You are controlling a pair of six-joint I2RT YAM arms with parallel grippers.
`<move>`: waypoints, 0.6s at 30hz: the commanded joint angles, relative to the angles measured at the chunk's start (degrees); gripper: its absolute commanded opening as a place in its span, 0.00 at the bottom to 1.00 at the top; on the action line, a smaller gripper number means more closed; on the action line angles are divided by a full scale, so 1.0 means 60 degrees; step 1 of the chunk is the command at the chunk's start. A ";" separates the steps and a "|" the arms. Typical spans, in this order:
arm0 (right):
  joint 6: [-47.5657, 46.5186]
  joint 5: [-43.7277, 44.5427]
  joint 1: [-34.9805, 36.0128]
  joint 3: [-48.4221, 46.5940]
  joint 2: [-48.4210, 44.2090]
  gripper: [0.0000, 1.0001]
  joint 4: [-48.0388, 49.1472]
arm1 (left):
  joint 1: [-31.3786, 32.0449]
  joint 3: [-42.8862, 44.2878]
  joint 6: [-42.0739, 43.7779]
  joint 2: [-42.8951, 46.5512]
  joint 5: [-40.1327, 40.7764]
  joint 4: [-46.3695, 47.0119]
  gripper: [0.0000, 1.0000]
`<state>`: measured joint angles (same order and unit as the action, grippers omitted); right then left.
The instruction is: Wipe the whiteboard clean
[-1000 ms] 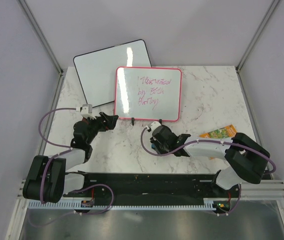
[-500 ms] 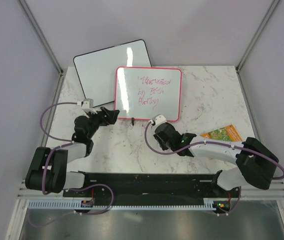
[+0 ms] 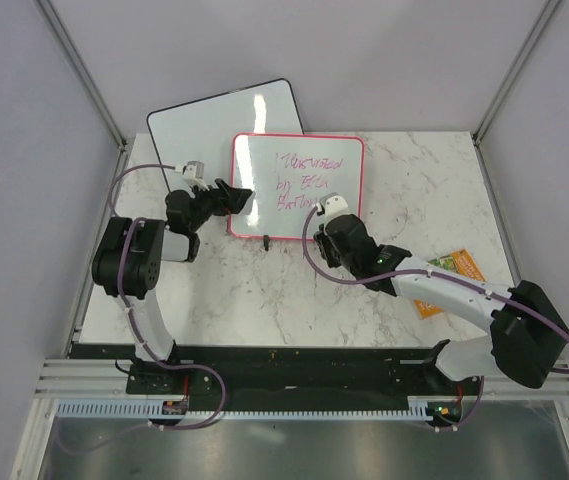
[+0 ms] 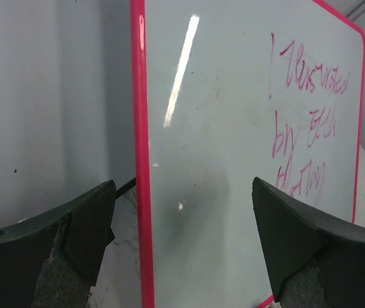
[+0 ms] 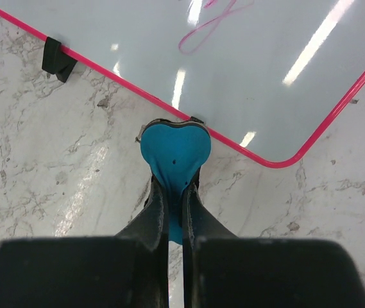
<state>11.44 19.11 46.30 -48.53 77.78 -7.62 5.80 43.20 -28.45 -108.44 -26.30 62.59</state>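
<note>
The whiteboard (image 3: 297, 190) with the pink-red frame stands up near the back of the desk (image 3: 244, 290), on small black feet. Its white face looks toward the arms. Purple writing (image 3: 302, 182) in three lines fills the middle and right of the face. The left part of the face has no writing, only shiny streaks of light.

The left gripper (image 4: 182, 192) is at the whiteboard's left edge, and it is wide open. One finger (image 4: 73, 237) sits out past the pink edge. The other finger is in front of the white face, so the pink edge runs up between the two. I cannot tell if either finger touches the whiteboard.

The right gripper (image 5: 174, 189) is at the whiteboard's bottom edge, close to the bottom right corner. It is squeezed tight on a blue heart-shaped piece (image 5: 174, 147). The two round bumps of the heart point at the whiteboard and meet the pink bottom edge. One black foot (image 5: 58, 56) sticks out under that edge, to the left of the blue piece.

A bigger board (image 3: 209, 135) with a black frame is behind the whiteboard, off to its back left. One of its corners is hidden by the whiteboard.

An orange packet (image 3: 444, 270) lies flat on the desk, well to the front right of the whiteboard. The right arm covers part of it.
</note>
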 commanded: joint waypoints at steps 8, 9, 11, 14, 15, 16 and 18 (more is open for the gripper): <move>-0.0398 -0.0475 -0.0583 -0.0568 0.0352 0.00 0.0859 | -0.0059 0.1237 -0.0722 -0.1187 -0.1648 0.1110 0.88; -0.0398 -0.0548 -0.0627 -0.0583 0.0526 0.00 0.0932 | -0.0059 0.1266 -0.0766 -0.1247 -0.1738 0.1141 0.85; -0.0457 -0.0578 -0.0744 -0.0671 0.0674 0.00 0.1196 | -0.0073 0.1267 -0.0825 -0.1262 -0.1826 0.1228 0.72; -0.0530 -0.0461 -0.0905 -0.0627 0.0952 0.00 0.1956 | -0.0088 0.0916 -0.0752 -0.1174 -0.1681 0.1302 0.50; -0.0472 -0.0403 -0.0949 -0.0612 0.1084 0.00 0.2132 | -0.0103 0.0843 -0.0752 -0.1116 -0.1637 0.1302 0.39; -0.0428 -0.0402 -0.1095 -0.0612 0.1157 0.00 0.2467 | -0.0117 0.0726 -0.0781 -0.1087 -0.1607 0.1302 0.33; -0.0369 -0.0446 -0.1256 -0.0641 0.1391 0.00 0.2907 | -0.0118 0.0608 -0.0796 -0.1014 -0.1520 0.1273 0.20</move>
<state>9.17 16.43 40.49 -50.09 84.25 1.30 4.62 48.51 -34.17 -115.33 -35.03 68.10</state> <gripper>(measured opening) 0.045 0.346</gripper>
